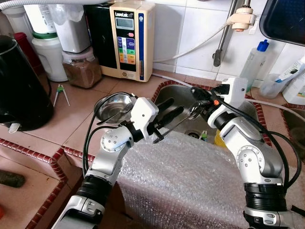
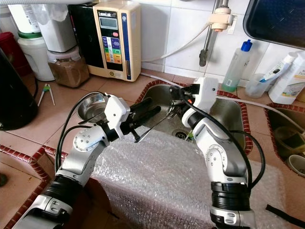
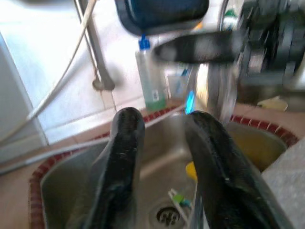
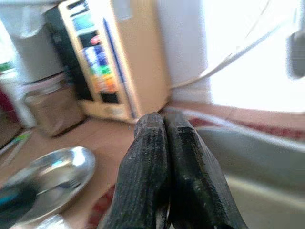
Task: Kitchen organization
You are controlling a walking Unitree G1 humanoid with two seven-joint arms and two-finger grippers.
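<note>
Both grippers hang over the steel sink [image 1: 174,94]. My left gripper [image 1: 175,109] reaches in from the left, its two black fingers [image 3: 126,143] apart with nothing between them. My right gripper [image 1: 196,93] points left toward it, and its fingers [image 4: 152,143] are pressed together. A thin metal utensil [image 1: 177,125] slants below the left fingers toward the right gripper. I cannot tell what holds it. A steel bowl [image 1: 114,102] sits on the tiled counter just left of the sink, behind the left wrist.
Bubble wrap [image 1: 190,181] covers the counter edge in front of the sink. A black kettle [image 1: 19,90] stands at left, and a water unit [image 1: 126,38] and jars [image 1: 81,62] line the back wall. A soap bottle [image 1: 252,62] and a second basin [image 2: 286,138] are at right.
</note>
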